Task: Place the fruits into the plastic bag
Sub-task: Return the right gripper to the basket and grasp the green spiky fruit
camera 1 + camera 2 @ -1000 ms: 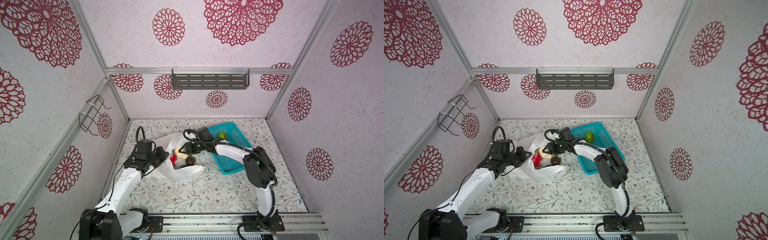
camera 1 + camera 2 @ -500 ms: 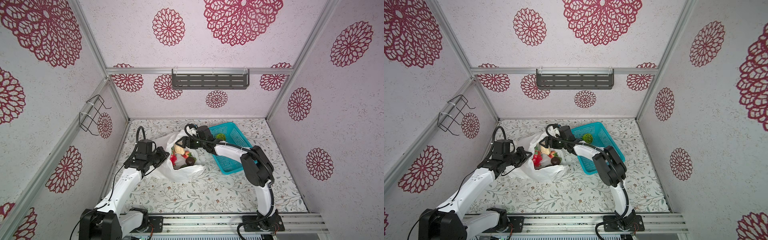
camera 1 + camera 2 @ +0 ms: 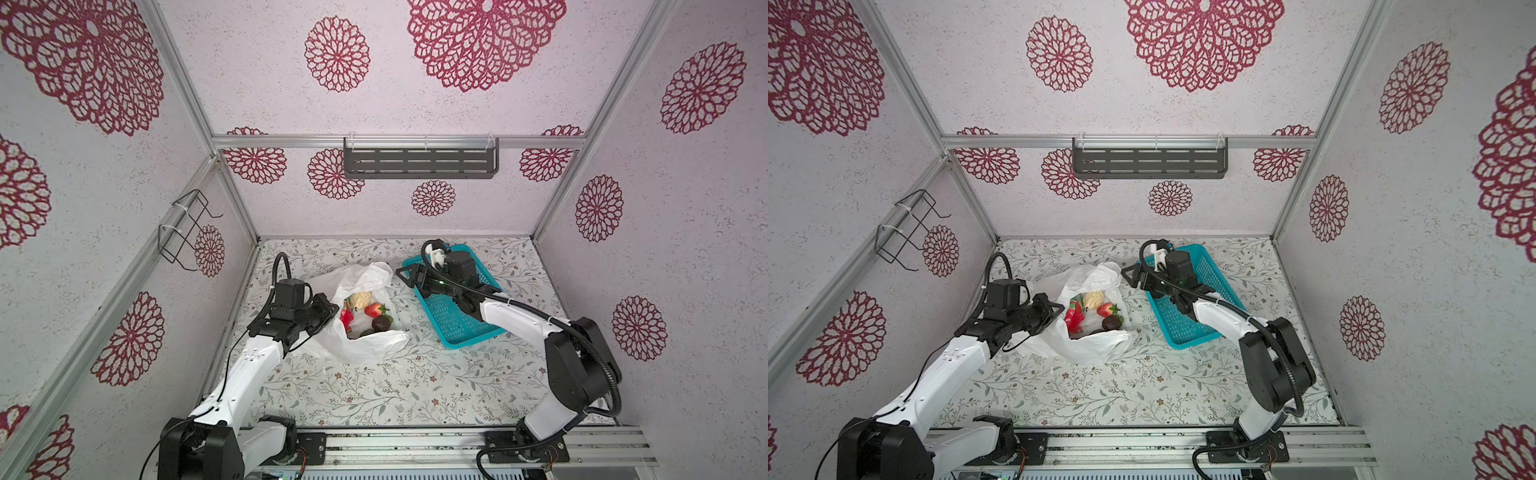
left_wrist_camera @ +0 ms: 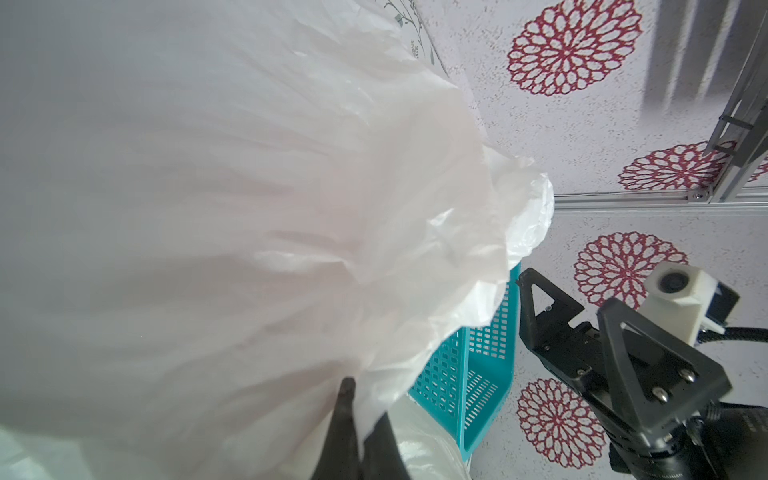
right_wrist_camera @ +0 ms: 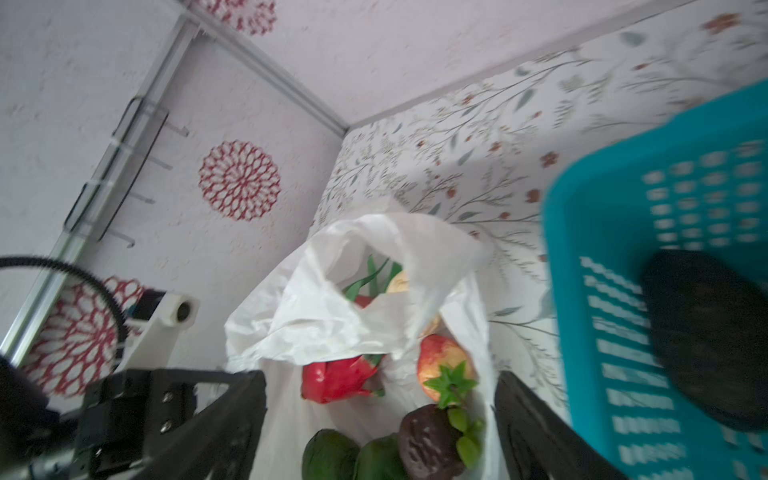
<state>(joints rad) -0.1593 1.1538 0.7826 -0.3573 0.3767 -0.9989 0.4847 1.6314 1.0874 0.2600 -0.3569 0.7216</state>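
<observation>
The plastic bag (image 3: 365,345) (image 3: 1088,345) lies left of centre in both top views, mouth open upward. Inside it are a beige lump (image 3: 360,298), a strawberry (image 3: 374,309), a red-and-green piece (image 3: 345,320), a dark ball (image 3: 381,323) and a green avocado (image 5: 330,455). My left gripper (image 3: 328,311) (image 4: 365,399) is shut on the bag's left rim. My right gripper (image 3: 409,276) (image 5: 380,376) hangs open and empty between the bag and the basket's far left corner.
A teal perforated basket (image 3: 469,332) (image 3: 1183,332) stands right of the bag, under my right arm. In the right wrist view a dark blurred rounded shape (image 5: 706,340) lies in it. A grey shelf (image 3: 419,163) hangs on the back wall, a wire rack (image 3: 187,228) on the left wall.
My right gripper opened over the bag, the beige lump came to lie inside it, and the gripper drew back right toward the basket. The left arm held still.
</observation>
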